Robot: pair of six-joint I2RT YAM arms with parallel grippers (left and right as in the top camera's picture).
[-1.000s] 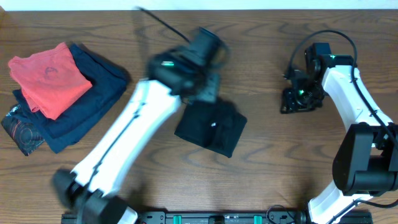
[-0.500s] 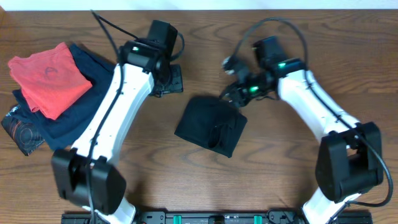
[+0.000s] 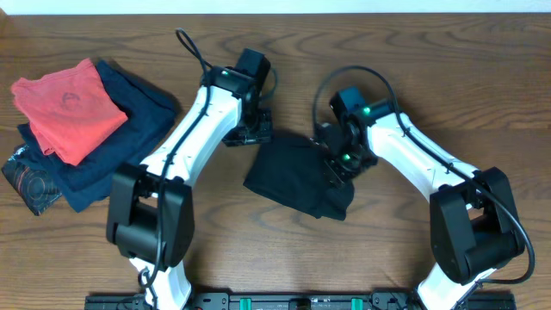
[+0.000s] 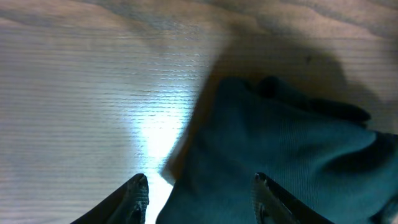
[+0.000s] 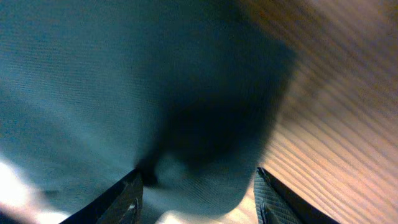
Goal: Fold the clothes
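The black T-shirt [image 3: 291,176] lies folded into a small bundle at the table's middle. My left gripper [image 3: 251,133] is open at its upper left corner; in the left wrist view the dark cloth [image 4: 280,155] lies between and ahead of the open fingers [image 4: 202,196]. My right gripper [image 3: 337,162] is open over the bundle's right edge; in the right wrist view the cloth [image 5: 124,93] fills the left and middle of the frame and its rounded edge sits between the fingers [image 5: 198,193]. The white logo is hidden.
A coral-red folded garment [image 3: 67,108] lies on a navy-blue folded garment [image 3: 120,138] at the far left, with a dark patterned item [image 3: 26,181] under them. Bare wooden table [image 3: 413,52] surrounds the bundle.
Both arms have swung in toward the black T-shirt. The left gripper moved down to its upper left corner; the right gripper came down onto its right edge.
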